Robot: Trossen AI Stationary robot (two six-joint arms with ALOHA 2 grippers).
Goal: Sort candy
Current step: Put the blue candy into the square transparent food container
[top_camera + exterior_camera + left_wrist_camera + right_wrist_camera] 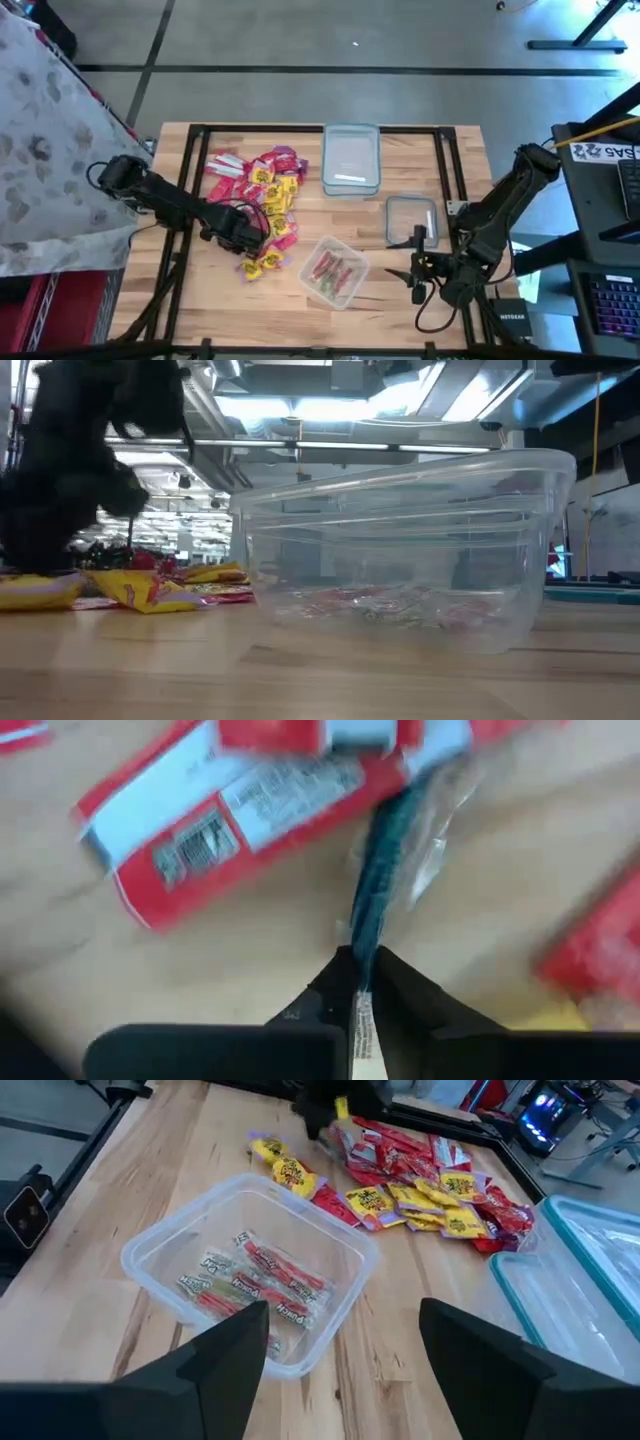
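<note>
Candy (262, 190) heap sits left of centre on the table (400, 290), my left gripper (243, 233) low at its near edge, fingers pinched on a thin wrapper edge (375, 885) running straight out from the tips. Tub (332, 271) holding sorted pieces lies just right of it, between both arms, so the carry goes rightward. My right gripper (418, 268) waits spread beyond the tub, aimed at it.

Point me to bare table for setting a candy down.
Bare wood lies between the candy pile and the lidded container, and along the near edge below the open tub. It is crowded at the pile, where the left gripper sits.
</note>
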